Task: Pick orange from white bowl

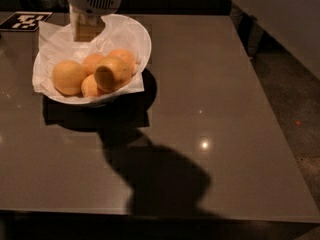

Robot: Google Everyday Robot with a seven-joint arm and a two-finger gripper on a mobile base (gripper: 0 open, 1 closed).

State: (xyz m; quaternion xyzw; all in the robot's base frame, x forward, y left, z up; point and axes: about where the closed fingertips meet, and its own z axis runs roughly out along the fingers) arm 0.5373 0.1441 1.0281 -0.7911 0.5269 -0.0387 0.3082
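In the camera view, the large, round, yellowish-orange orange (113, 73) is seen lying atop smaller oranges (69, 77) in the wide white paper-lined bowl (145, 46), which is set far left on the dark glossy table (225, 109). The white-housed gripper (88, 34) is held above the bowl's back edge, clear of the fruit — whether it is open or closed cannot be told.

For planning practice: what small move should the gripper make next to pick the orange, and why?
Probably shift the gripper toward the camera, over the large yellowish round orange: the gripper hangs above the far side of the paper-lined white bowl.
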